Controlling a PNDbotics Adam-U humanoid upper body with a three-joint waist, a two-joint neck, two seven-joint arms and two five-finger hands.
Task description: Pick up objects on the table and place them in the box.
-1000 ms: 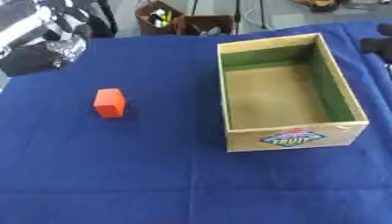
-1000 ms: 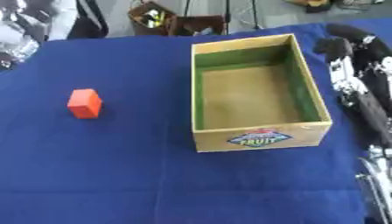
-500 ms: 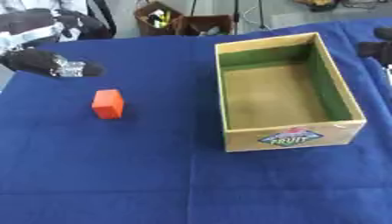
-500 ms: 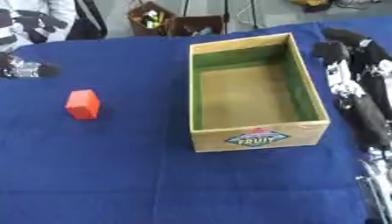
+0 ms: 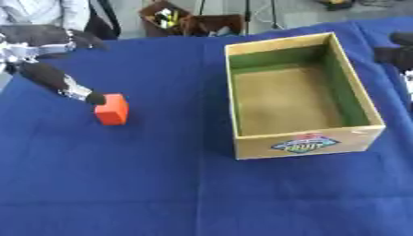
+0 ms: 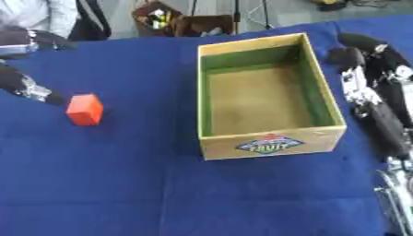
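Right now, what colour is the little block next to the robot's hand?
Orange-red. The block shows best in the left eye view, by the left hand.

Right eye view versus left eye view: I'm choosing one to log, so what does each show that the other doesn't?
Only the right eye view shows the right hand at length, open beside the box. Only the left eye view shows more of the left hand, a straight finger reaching the orange block. Both show block, empty box and blue tablecloth.

Both head eyes look steeply down, sharing the blue table (image 5: 161, 193) and box (image 5: 300, 97).
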